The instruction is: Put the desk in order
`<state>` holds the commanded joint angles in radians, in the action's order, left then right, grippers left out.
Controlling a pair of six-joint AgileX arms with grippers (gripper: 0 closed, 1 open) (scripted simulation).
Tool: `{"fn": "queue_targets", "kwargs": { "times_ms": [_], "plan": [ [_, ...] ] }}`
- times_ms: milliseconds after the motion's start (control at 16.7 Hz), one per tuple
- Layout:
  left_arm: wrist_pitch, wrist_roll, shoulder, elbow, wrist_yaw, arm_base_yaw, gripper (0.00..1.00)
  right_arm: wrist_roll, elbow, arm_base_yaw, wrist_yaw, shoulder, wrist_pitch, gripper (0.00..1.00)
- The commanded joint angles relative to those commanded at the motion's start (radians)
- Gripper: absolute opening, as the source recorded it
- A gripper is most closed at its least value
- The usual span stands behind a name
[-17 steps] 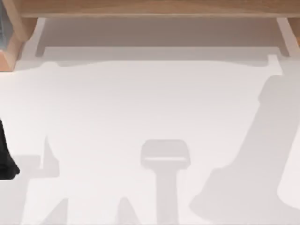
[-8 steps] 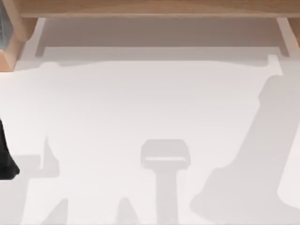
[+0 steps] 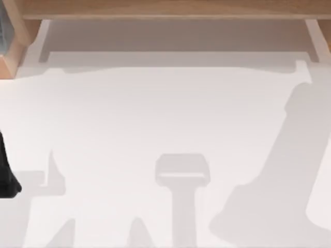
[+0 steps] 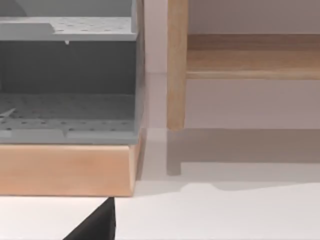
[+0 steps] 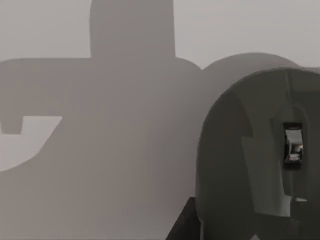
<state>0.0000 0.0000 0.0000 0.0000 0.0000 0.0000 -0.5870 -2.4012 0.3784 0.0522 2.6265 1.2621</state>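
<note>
Top view: we are looking down on one desk [image 3: 155, 113], its white top running from the near edge to one wooden shelf frame [image 3: 165, 9] along the far edge. The middle of the white top is lying open, crossed only by grey shadows, and a strip of it is continuing under the shelf frame. One wooden block [image 3: 11, 62] is closing off the far left corner. Our left arm [image 3: 6, 175] is showing as one dark shape at the left edge.

Left wrist view: we are facing that corner, where one grey rack [image 4: 70, 75] with two perforated levels is sitting on the wooden block [image 4: 65, 170]. One wooden upright [image 4: 176, 65] is standing just beside the rack, with a narrow gap between them. A dark part of the left gripper [image 4: 97, 225] is showing near the block; we cannot tell whether this claw is apart or together.

Right wrist view: one grey mouse [image 5: 245, 165] with one shiny scroll wheel [image 5: 292, 145] is lying close to the camera over the shadowed white top [image 5: 30, 30]. A dark part of the right gripper [image 5: 184, 222] is showing beside the mouse; we cannot tell that claw's state either.
</note>
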Motion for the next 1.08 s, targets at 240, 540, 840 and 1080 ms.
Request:
{"fn": "queue_targets", "kwargs": {
  "times_ms": [240, 540, 840, 1080],
  "plan": [
    [0.000, 0.000, 0.000, 0.000, 0.000, 0.000, 1.00, 0.001, 0.000, 0.004, 0.000, -0.001, 0.000, 0.00],
    [0.000, 0.000, 0.000, 0.000, 0.000, 0.000, 1.00, -0.029, 0.011, 0.009, 0.011, -0.109, 0.016, 0.00],
    [0.000, 0.000, 0.000, 0.000, 0.000, 0.000, 1.00, -0.063, 0.097, 0.061, 0.021, -0.310, -0.019, 0.00],
    [0.000, 0.000, 0.000, 0.000, 0.000, 0.000, 1.00, -0.082, 0.227, 0.140, 0.023, -0.474, -0.073, 0.00]
  ]
}}
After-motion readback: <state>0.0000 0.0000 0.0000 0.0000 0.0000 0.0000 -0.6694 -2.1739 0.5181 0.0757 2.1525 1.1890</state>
